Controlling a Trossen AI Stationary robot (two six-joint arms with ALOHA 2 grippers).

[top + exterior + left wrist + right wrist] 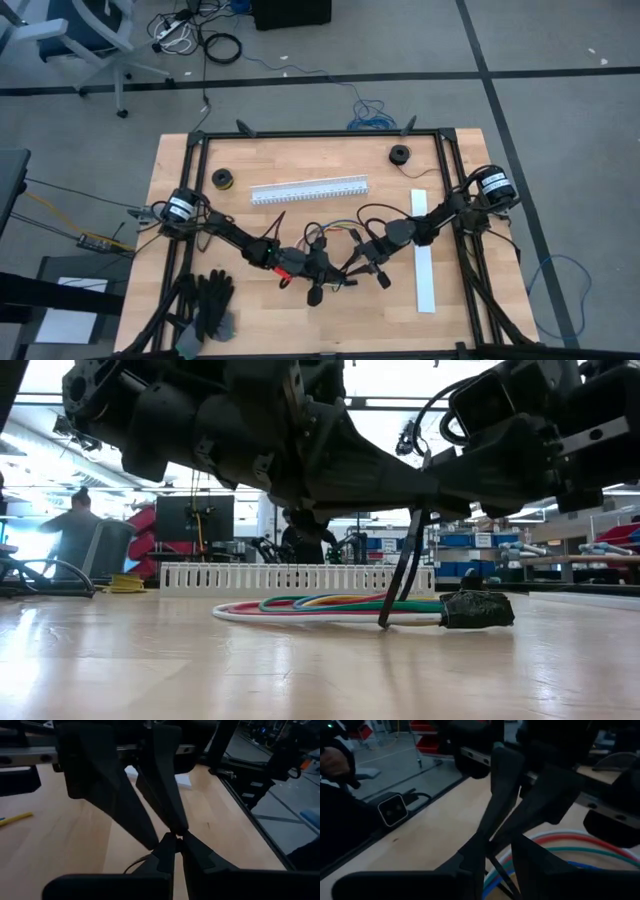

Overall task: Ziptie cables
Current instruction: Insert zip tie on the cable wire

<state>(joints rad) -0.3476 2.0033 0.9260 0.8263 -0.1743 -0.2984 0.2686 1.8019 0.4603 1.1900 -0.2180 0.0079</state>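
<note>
1. The cables [330, 605] are lying coiled on the worktop [200, 165], near its front middle, just in front of the white slotted channel [308, 191].
2. The left hand [287, 268] is hovering there, fingers pressed together — likely pinching the thin black tie [398, 592].
3. The right hand [352, 262] is facing it, fingers slightly apart — whether gripping the tie, I cannot tell.

Both arms [235, 235] are dark and jointed, with black cords, round white-labelled bases [180, 205], and tapered black fingers [165, 795].
</note>
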